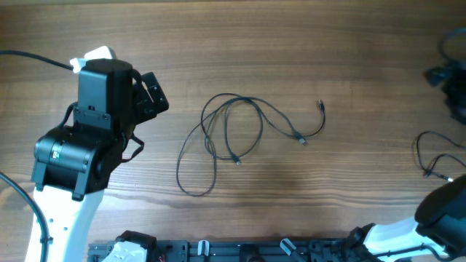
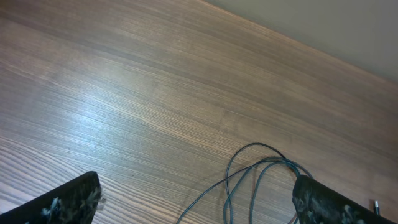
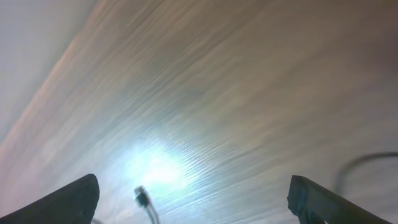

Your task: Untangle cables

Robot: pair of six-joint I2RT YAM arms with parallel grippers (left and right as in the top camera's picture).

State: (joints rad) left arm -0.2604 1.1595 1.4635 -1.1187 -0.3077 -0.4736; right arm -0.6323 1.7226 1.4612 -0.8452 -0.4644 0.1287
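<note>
While the overhead view takes in most of the wooden table (image 1: 349, 44), it cuts off a good deal at the edges. The cables (image 1: 227, 131) lie in loose, overlapping loops near the middle of the table. Small plug ends lie out to the right and at the bottom of the loops. How many cords make up the loops is hard to tell. A separate cable (image 1: 424, 156) lies at the right edge, partly out of frame. Dark shapes (image 1: 451, 69) in the top right corner are the right gripper, partly cut off. The left arm (image 1: 73, 153) stands left of the loops. Its left gripper (image 1: 151, 93) points toward them without touching, and from above its jaws are hard to read. Only a bit of the right arm (image 1: 440, 211) shows at the bottom right, with its gripper higher up, partly out of frame.

From the left wrist, the two fingers (image 2: 68, 200) sit in the bottom corners, spread wide with nothing gripped. The top of a cable loop lies on the wood between them, its lower part cut off by the frame.

The right wrist picture is blurred. The right gripper (image 3: 193, 186) is spread wide and holds nothing. A small plug (image 3: 142, 196) lies beside a bright glare, and a faint curve of cord (image 3: 364, 160) shows at the right edge. Which cable they belong to I cannot tell.
</note>
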